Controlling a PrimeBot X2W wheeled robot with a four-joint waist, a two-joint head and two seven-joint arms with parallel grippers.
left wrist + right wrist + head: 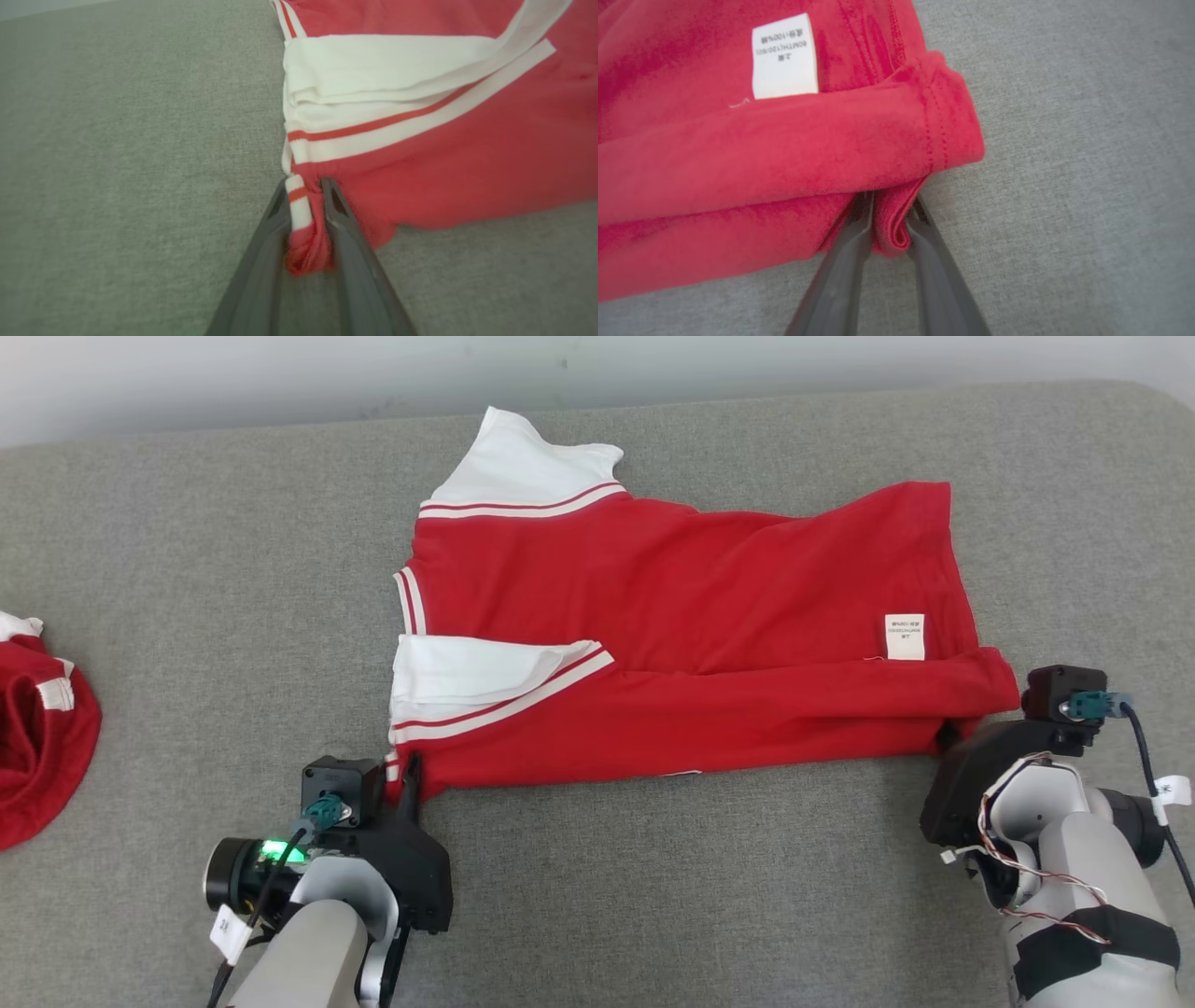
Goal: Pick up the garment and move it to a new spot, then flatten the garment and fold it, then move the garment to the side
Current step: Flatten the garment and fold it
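You are gripping the red garment [672, 616] at both of its near corners.
Your left gripper [303, 186] is pinching the corner beside the white striped sleeve [485, 677], with red cloth and striped trim bunching between its fingers. Your right gripper [891, 200] is clamping a fold of hem at the other near corner, just below the white label [784, 56]. The garment is lying spread across the middle of the grey surface [653, 896], its near edge doubling over itself. A red bundle [37, 747] is sitting crumpled at the surface's left edge, well apart.
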